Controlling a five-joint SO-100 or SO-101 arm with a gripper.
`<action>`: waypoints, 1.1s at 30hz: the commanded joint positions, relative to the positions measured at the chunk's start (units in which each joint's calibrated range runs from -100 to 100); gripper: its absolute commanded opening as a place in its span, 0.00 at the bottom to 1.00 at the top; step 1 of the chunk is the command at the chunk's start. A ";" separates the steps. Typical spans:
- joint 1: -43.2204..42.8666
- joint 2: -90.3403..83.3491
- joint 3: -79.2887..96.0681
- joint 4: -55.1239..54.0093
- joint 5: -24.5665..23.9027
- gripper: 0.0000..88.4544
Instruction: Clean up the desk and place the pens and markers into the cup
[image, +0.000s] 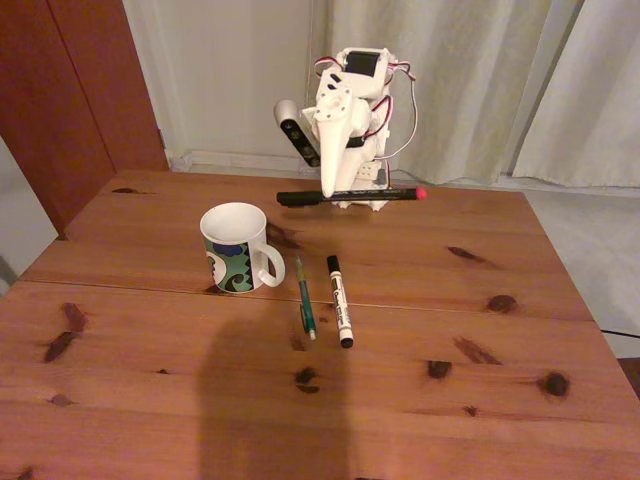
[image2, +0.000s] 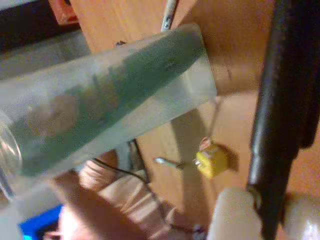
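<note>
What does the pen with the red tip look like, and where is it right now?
The black pen is thin and long, with a small red tip at its right end in the fixed view. It is off the desk, held level and sideways in the white pincer, which is shut around it left of its middle. In the wrist view it shows as a dark glossy bar.

The desk (image: 420, 330) is reddish-brown pine flecked with dark knots, and on it the cup (image: 237, 247) is white with a green, blue and black swirl round its lower half. At about three o'clock from the cup lie a teal-green pen (image: 305, 296) and a white marker (image: 340, 300) with black caps at both ends. At two o'clock the white arm's gripper (image: 328, 188) carries a black pen (image: 350, 195) with a red tip; in the wrist view that pen (image2: 280, 115) shows glossy black beside a small yellow block (image2: 212, 160).
</note>
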 joint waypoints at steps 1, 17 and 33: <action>0.17 -2.43 -0.65 -0.59 5.44 0.01; 7.25 -4.17 1.24 5.78 37.55 0.01; 11.43 -29.99 8.72 21.00 49.28 0.01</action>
